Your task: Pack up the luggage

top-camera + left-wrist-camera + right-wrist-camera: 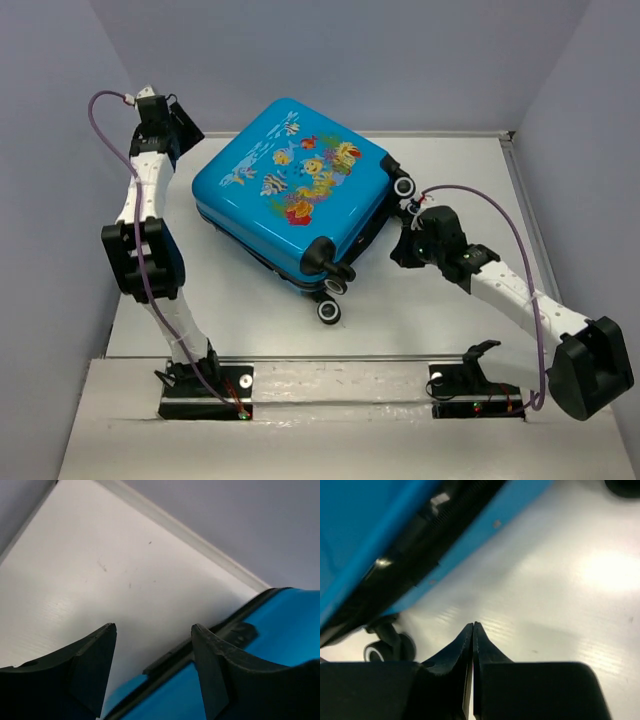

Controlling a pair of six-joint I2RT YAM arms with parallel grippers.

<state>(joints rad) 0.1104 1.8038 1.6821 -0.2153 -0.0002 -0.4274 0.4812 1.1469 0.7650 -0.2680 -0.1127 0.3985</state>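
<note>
A small blue suitcase (295,190) printed with cartoon fish lies flat on a white desk (440,300), turned at an angle, with its black wheels (330,310) pointing toward the near right. The lid is down on the base, so nothing inside can be seen. A dark zip seam (420,555) runs between the two blue shells, and whether it is zipped cannot be told.

The left arm reaches to the suitcase's far left corner. Its left pincer (152,630) is released, with the jaws spread wide and holding nothing. The blue edge and dark seam lie just beside and below its right finger, and bare desk shows beyond. It seems placed there to steady or press that corner.

The right arm comes in low from the right, toward the wheel end. Its right pincer (473,625) is clenched, with the fingertips pressed together and nothing between them. It sits a hand's width above the desk, near the seam but apart from it. A closed tip suits pushing or poking better than gripping, so it is probably set to nudge the case or press along the seam.

With an arm at either end, the work looks close to the closing stage
</note>
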